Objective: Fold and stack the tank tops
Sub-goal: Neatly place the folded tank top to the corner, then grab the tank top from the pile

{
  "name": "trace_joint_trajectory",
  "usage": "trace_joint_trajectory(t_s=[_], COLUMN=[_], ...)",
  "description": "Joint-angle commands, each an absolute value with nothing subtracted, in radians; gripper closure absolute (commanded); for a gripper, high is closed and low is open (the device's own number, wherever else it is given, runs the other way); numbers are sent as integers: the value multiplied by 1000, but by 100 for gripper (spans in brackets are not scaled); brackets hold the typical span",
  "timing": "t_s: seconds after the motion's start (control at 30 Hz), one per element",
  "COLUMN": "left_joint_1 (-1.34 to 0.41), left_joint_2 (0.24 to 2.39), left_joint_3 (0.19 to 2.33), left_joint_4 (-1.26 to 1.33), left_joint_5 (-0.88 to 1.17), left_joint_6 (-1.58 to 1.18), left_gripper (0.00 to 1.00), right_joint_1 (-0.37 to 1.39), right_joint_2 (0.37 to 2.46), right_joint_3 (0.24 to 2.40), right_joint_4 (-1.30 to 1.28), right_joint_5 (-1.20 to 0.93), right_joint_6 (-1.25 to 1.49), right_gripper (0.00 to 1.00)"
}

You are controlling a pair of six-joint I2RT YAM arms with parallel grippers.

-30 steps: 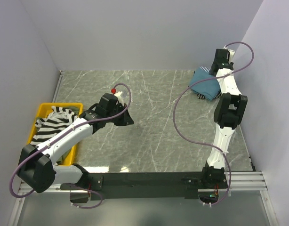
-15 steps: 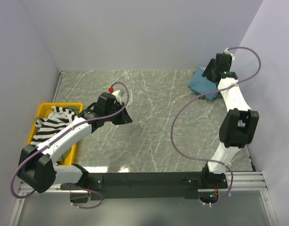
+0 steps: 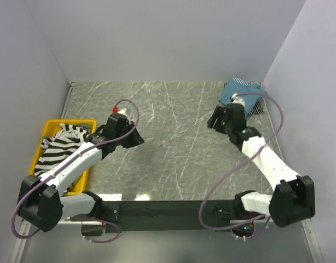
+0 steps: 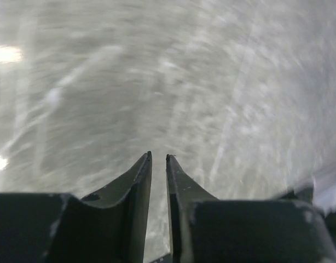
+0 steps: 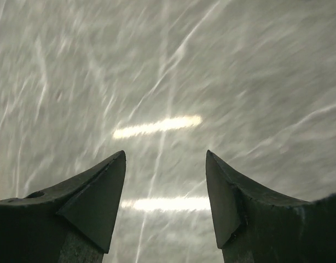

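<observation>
1. Between garments: teal-blue tank top [image 3: 242,96] folded at the far-right corner, seemingly atop a pinstriped tank top [image 3: 237,83]; striped tank top [image 3: 61,145] in the yellow bin [image 3: 69,122].
2. Left gripper [image 4: 158,158] barely parted, right gripper [image 5: 165,156] wide; both empty.
3. Next: fetch the striped tank top.

Left on the table [image 3: 173,159] stands a bin [image 3: 69,122] holding tank tops [image 3: 58,147]; other tank tops [image 3: 237,90] lie far right.

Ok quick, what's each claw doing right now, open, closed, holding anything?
Left claw: barely open, narrow gap, holding nothing.
Right claw: wide open, holding nothing.
</observation>
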State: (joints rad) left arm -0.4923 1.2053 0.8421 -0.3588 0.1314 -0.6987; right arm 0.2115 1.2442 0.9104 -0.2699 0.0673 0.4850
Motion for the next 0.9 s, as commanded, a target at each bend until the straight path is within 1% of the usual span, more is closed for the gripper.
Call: trace_joint_trajectory(t_s=[0.0, 0.03, 0.1, 0.13, 0.17, 0.2, 0.23, 0.27, 0.3, 0.33, 0.4, 0.43, 0.53, 0.63, 0.87], left_joint_1=[-419, -363, -301, -231, -198, -131, -97, -65, -34, 25, 87, 157, 282, 368, 425], left_joint_2=[1141, 1120, 1095, 1088, 1082, 1068, 1063, 1063, 1069, 1077, 1101, 1111, 1134, 1155, 1227], left_joint_3=[796, 792, 796, 799, 801, 804, 807, 814, 836, 848, 874, 877, 870, 845, 808], left_joint_4=[-374, -411, -483, -515, -579, -609, -624, -659, -673, -690, -719, -722, -744, -739, -730], left_joint_5=[-62, -137, -236, -317, -354, -394, -419, -461, -483, -509, -560, -557, -560, -560, -586], left_joint_6=[-840, -862, -964, -997, -1032, -1099, -1114, -1126, -1134, -1138, -1149, -1147, -1170, -1186, -1229], left_gripper=[76, 72, 68, 67, 65, 56, 52, 44, 31, 30, 26, 26, 26, 26, 27], right_joint_1=[345, 369, 431, 452, 468, 500, 515, 528, 555, 569, 595, 615, 649, 663, 669], right_joint_2=[1157, 1148, 1131, 1131, 1131, 1144, 1153, 1160, 1172, 1177, 1190, 1193, 1204, 1201, 1175], right_joint_3=[825, 810, 761, 747, 730, 729, 729, 732, 733, 736, 749, 752, 762, 756, 713], right_joint_4=[-204, -209, -193, -180, -173, -172, -175, -173, -172, -173, -176, -184, -199, -204, -201], right_joint_5=[97, 100, 74, 71, 64, 61, 58, 57, 57, 51, 46, 46, 44, 46, 51], right_joint_6=[537, 544, 564, 571, 574, 575, 577, 577, 574, 571, 561, 560, 549, 545, 549], right_gripper=[33, 33, 33, 33, 33, 33, 33, 33, 33, 33, 33, 32, 32, 33, 32])
